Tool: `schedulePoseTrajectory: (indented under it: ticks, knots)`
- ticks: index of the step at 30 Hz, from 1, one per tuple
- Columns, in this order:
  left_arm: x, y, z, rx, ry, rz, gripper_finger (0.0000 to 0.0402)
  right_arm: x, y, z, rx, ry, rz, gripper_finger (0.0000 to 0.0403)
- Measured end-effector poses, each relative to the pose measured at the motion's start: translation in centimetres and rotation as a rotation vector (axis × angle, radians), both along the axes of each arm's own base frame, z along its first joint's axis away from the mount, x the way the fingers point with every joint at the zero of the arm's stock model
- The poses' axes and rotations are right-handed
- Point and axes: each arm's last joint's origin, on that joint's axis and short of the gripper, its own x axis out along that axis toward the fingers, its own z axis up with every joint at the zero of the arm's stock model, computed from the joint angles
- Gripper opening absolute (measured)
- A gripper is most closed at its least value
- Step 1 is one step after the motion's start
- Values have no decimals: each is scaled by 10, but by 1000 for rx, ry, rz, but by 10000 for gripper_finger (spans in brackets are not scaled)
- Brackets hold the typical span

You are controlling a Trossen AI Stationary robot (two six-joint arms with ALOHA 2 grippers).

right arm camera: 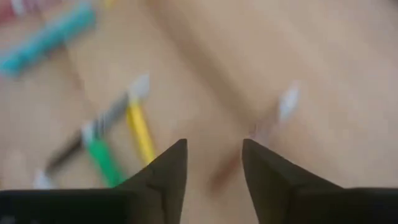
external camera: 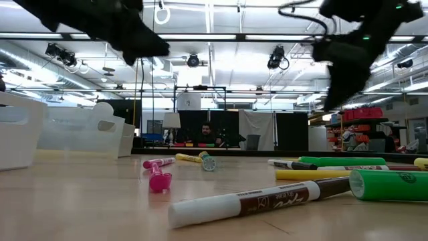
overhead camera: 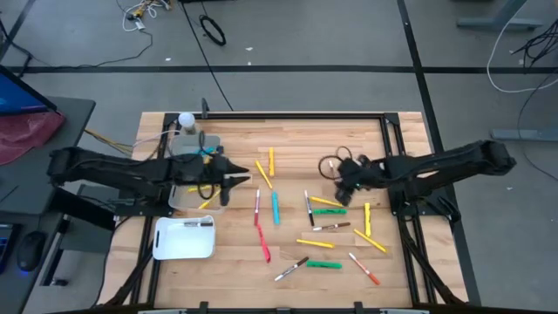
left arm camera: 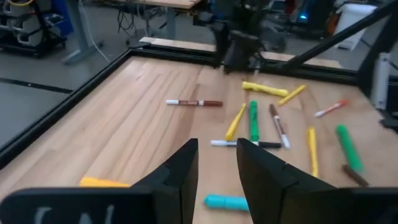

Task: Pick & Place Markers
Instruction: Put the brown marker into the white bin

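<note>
Wooden slats make up the surface (overhead camera: 235, 262), black-framed, with a grey floor and stray cables around it. Markers (overhead camera: 323, 228) lie scattered over its middle and right: yellow, green, red, a light blue one (overhead camera: 275, 208), and white-and-brown ones with dark ends. Down at table height, a white-and-brown marker (external camera: 261, 199) lies closest, a green one (external camera: 391, 184) just beside its far end, a pink-red one (external camera: 159, 175) farther back.

Left pincer (overhead camera: 245, 180) hovers just to the right of the clear bin (overhead camera: 193, 199) at the left side of the surface, fingers (left arm camera: 180, 171) parted a little with nothing between them. A yellow marker shows inside that bin. Just beside it sits a white tray (overhead camera: 184, 239) with one marker lying in it.

Right pincer (overhead camera: 342, 179) hangs above the surface near the right-hand cluster, fingers (right arm camera: 166, 174) apart and empty, a white-capped marker on the wood showing between them. A yellow marker (right arm camera: 140, 132) and a green one (right arm camera: 104, 160) lie just ahead of it, touching nothing of the arm.
</note>
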Motion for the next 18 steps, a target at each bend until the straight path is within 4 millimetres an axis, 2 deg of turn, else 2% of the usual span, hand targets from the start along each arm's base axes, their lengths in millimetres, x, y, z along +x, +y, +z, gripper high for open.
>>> schedulePoseTrajectory:
  ticks: [6, 12, 18]
  knots:
    - [32, 3, -27, 0, 14, 13, 115, -31, 14, -6, 273, 219, -163, 207]
    - [55, 3, -51, 1, 6, 11, 115, -36, 29, -7, 391, 256, -274, 216]
    - [64, 3, -69, 27, 48, 4, 115, -39, 53, -6, 558, 275, -291, 209]
